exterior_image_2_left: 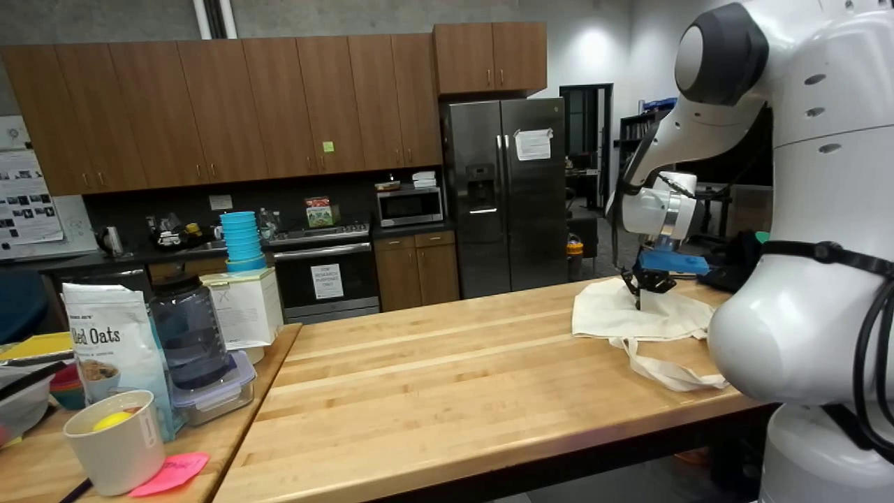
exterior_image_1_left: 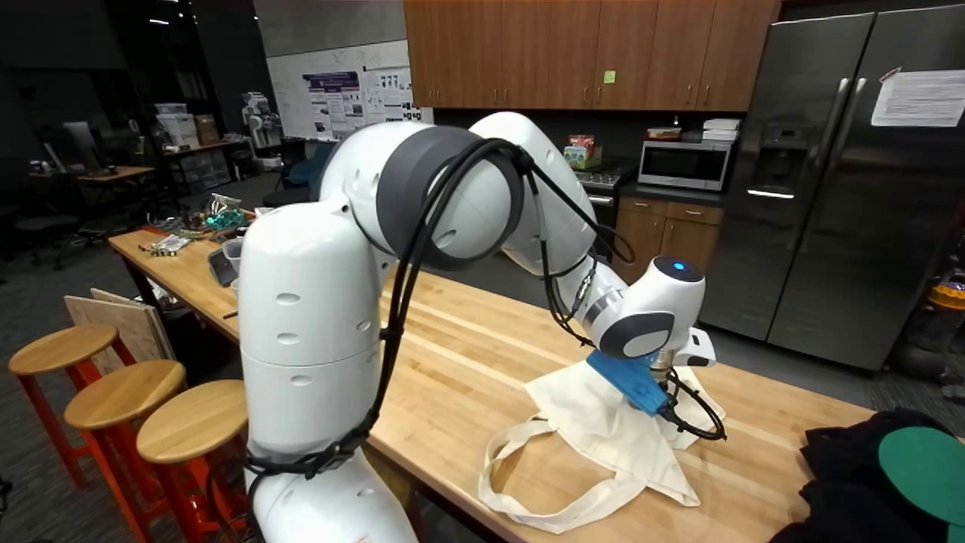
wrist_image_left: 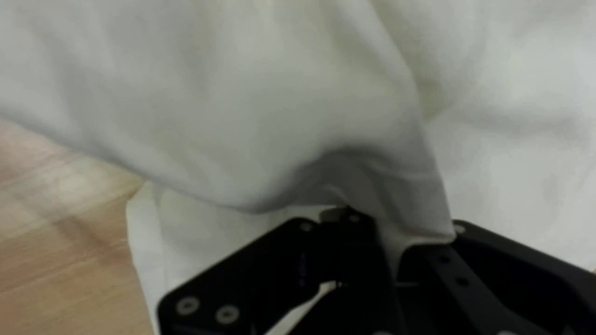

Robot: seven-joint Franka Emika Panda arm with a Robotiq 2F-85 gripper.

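Although folds of cream tote bag (wrist_image_left: pixel 279 116) hide part of fingertips (wrist_image_left: pixel 358 235), gripper (wrist_image_left: pixel 393 246) jaws look pinched on its fabric; strap (exterior_image_2_left: pixel 674 376) partly hidden by robot arm (exterior_image_2_left: pixel 761 335) in exterior view.

wrist view: bag (wrist_image_left: pixel 260 116) blurred, cut off; gripper (wrist_image_left: pixel 391 249) cut off below | both exterior views: arm (exterior_image_1_left: pixel 407 181) cropped | fridge paper (exterior_image_1_left: pixel 920 98): too small to be read

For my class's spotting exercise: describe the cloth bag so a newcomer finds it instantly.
Find the wooden table, then the white robot arm bent over it. Beneath its gripper, which pinches a fold, lies the cloth bag. Unlike the dark heap nearby, it is cream, with a looped strap.
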